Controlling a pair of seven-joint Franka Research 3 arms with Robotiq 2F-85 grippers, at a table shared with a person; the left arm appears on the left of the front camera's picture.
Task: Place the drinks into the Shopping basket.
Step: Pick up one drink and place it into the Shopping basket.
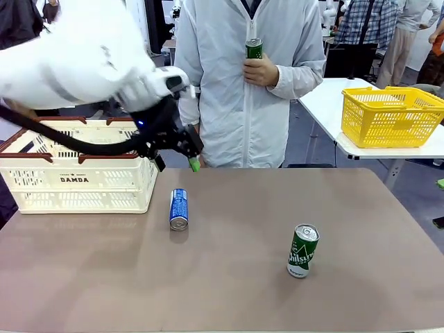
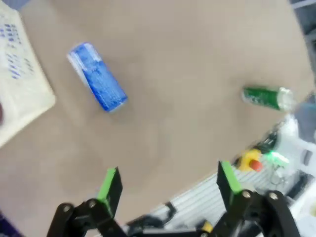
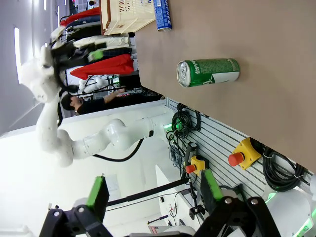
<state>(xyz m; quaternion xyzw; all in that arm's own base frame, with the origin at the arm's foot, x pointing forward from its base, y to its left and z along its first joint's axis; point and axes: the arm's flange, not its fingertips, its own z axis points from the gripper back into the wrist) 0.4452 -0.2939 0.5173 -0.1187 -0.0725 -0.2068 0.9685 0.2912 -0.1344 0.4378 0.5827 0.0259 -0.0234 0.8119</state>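
A blue-and-white drink can (image 1: 179,209) lies on its side on the brown table, just right of the Shopping basket (image 1: 76,182), a cream slotted crate with a dark brown rim. A green drink can (image 1: 303,250) stands further right, toward the front. The person holds another green can (image 1: 254,48) at chest height. My left gripper (image 1: 177,157) hovers open above the blue can, by the basket's right end. In the left wrist view the blue can (image 2: 97,77), green can (image 2: 266,97) and basket corner (image 2: 19,84) lie beyond the open, empty left gripper (image 2: 168,181). The right gripper (image 3: 153,190) is open off the table edge, facing the green can (image 3: 207,72).
A bright yellow mesh basket (image 1: 392,114) sits on a white side table at the back right. The person (image 1: 250,90) stands at the far edge of the table. A red emergency button (image 3: 236,159) is mounted below the table's near edge.
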